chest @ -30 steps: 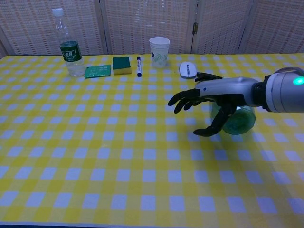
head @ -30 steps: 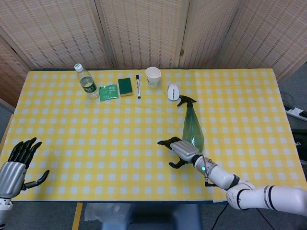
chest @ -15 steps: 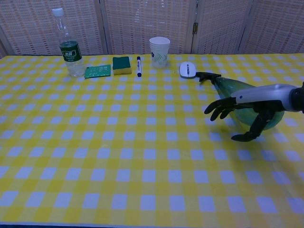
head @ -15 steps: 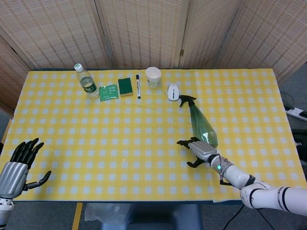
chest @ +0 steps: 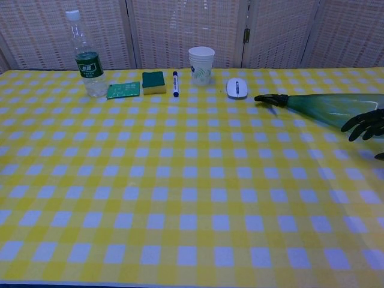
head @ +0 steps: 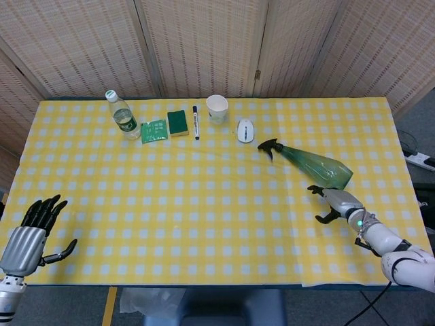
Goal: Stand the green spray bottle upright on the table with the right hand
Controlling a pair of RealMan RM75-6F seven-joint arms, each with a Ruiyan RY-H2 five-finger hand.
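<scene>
The green spray bottle (head: pixel 316 165) lies on its side on the yellow checked table, its black nozzle pointing toward the white mouse (head: pixel 245 130). In the chest view the bottle (chest: pixel 327 107) reaches the right edge. My right hand (head: pixel 332 203) sits just in front of the bottle's base, fingers spread, holding nothing; only its dark fingertips (chest: pixel 363 125) show in the chest view. My left hand (head: pixel 30 234) hovers at the table's front left corner, fingers apart and empty.
Along the back stand a clear water bottle (head: pixel 122 115), a green packet (head: pixel 154 130), a green sponge (head: pixel 179 122), a marker pen (head: pixel 196 121) and a paper cup (head: pixel 217 108). The table's right edge is near my right hand.
The spray bottle has swung round, its base sliding right and back. My right hand has moved right along with it, staying by the base. The left hand has barely shifted.
</scene>
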